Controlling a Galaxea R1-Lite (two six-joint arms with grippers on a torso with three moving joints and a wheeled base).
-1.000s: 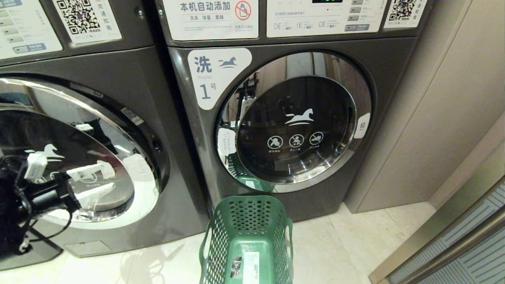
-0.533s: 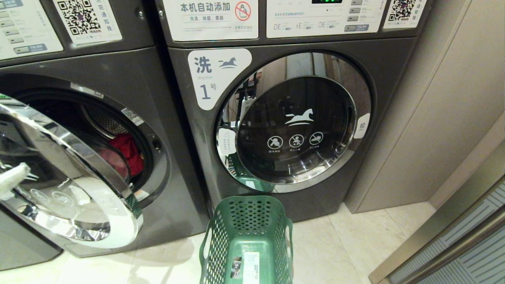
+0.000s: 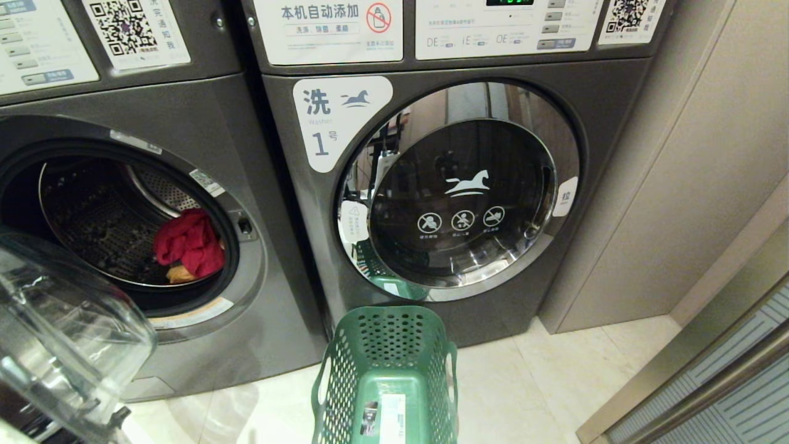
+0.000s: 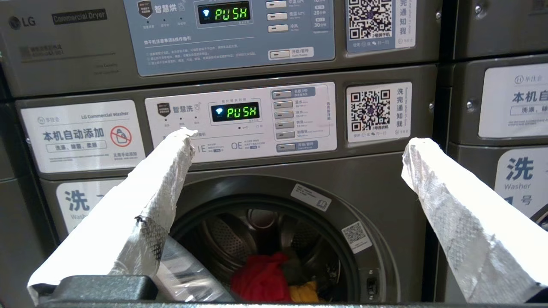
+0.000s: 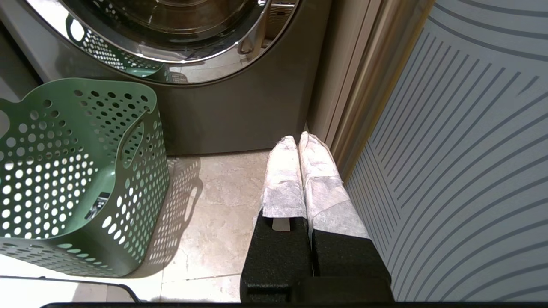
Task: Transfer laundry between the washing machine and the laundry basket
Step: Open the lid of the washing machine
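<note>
The left hand (image 4: 295, 145) is spread wide and grasps nothing; its two white-wrapped fingers (image 4: 158, 192) stand well apart and point at the front of the washing machine (image 4: 265, 171). Between the fingers sits the machine's control panel, whose green display reads PUSH. Below the hand's line of sight gapes the round drum opening. Its door (image 3: 68, 345) is swung out and shows as a clear glass bowl low at the left of the head view.

The laundry (image 3: 188, 243) lies inside the drum, ahead of and below the left hand: a bright red cloth heaped over a small orange-yellow piece (image 4: 305, 293), with no finger touching either.

The right hand (image 5: 299, 139) is clenched on nothing, its wrapped fingers pressed together, low over the pale floor tiles (image 5: 214, 214) beside a striped wall panel (image 5: 462, 149). The green laundry basket (image 5: 141, 171) stands on the floor off to that hand's side, apart from it, before the machine labelled 1 (image 3: 342, 120).
</note>
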